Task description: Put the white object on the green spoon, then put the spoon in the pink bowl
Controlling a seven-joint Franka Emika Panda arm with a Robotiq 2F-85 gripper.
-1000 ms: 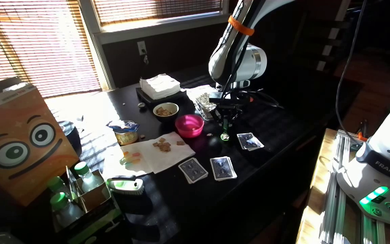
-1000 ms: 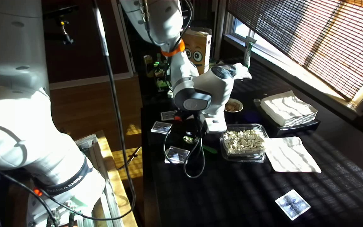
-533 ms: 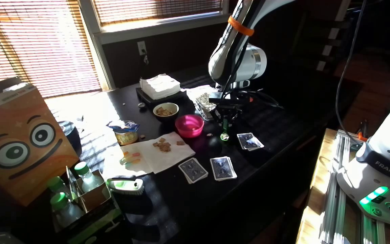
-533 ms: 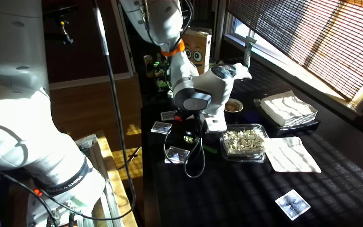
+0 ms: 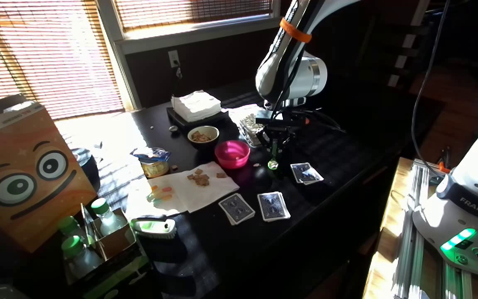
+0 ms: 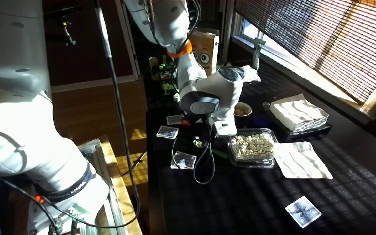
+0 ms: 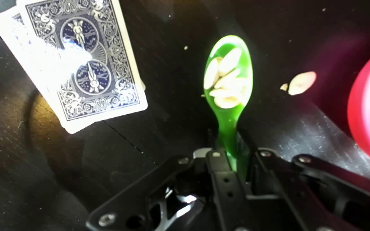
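While grn spoon (image 7: 229, 120) holds seeds (image 7: 233, 82), pink bowl (image 5: 231, 162) sits nr; tub (image 6: 250, 164) seed-filled.

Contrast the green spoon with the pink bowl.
The green spoon is long and narrow; the pink bowl is round and wider. The green spoon is held by the gripper, carrying pale seeds; the pink bowl stands unheld on the table. Both are brightly coloured.

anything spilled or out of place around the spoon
Yes: a pale seed lies loose on the dark table between the green spoon and the pink bowl; similar seeds sit in the spoon, so it looks spilled.
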